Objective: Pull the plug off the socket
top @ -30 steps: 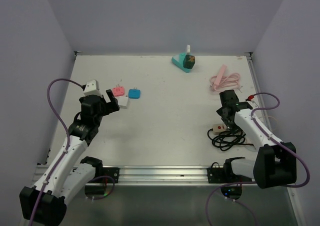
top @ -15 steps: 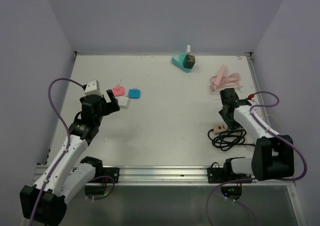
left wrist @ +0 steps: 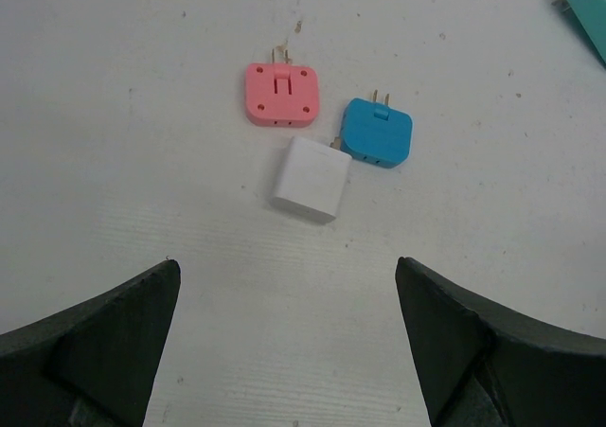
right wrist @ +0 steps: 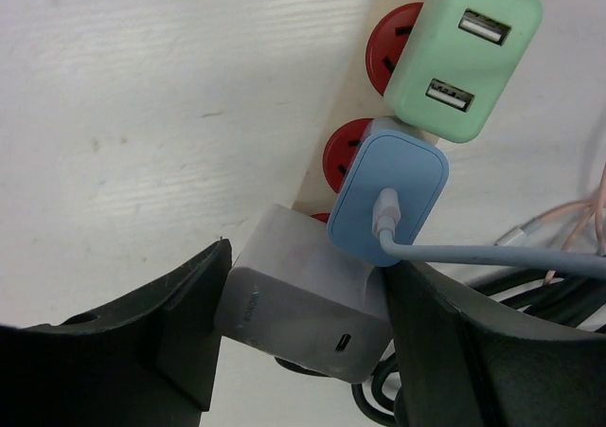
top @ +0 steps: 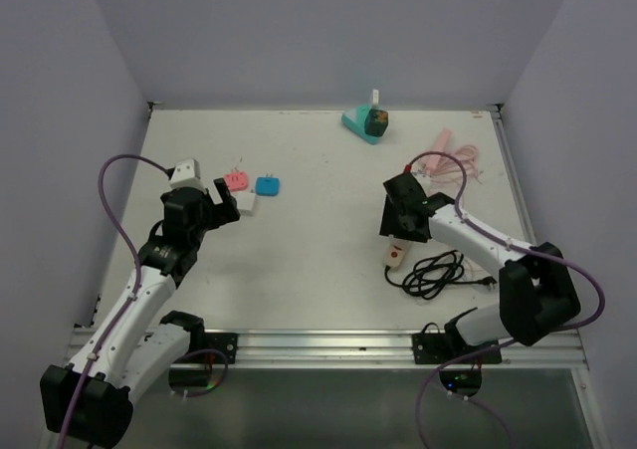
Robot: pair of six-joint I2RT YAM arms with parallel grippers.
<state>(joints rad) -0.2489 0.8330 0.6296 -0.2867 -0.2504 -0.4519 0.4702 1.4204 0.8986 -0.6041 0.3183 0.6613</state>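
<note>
Plug: the one we take as the task's is a white charger block (right wrist: 303, 318), seated at the near end of the power strip (right wrist: 365, 105), hard against a blue charger (right wrist: 388, 195).
Right tool: in the wrist view, we see the right tool (right wrist: 305, 266) with a finger pressed to each side of the white charger block, closed down to the block's width and holding it.
Power strip: a cream bar with red round sockets. From above we find it (top: 397, 254) lying on the desk (top: 318, 210) right of centre, just under the right tool (top: 398, 234).
Neighbouring plugs: the blue charger carries a grey cable (right wrist: 492, 259) running off to the right. Beyond it, we see a green USB charger (right wrist: 464, 53) with two ports facing up.
Black cord: it is coiled (top: 435, 273) just right of the strip, towards the near edge.
Left tool: the left tool (left wrist: 287, 285) hangs over the left part of the desk with its fingers spread wide, gripping nothing.
Loose adapters: ahead of the left tool we count three, a pink adapter (left wrist: 282, 95), a blue adapter (left wrist: 378, 132) and a white adapter (left wrist: 311, 178). The white one touches the blue at a corner.
Far side: a teal object (top: 366, 123) sits near the back edge, and a pink cable (top: 453, 160) is bundled at the right.
</note>
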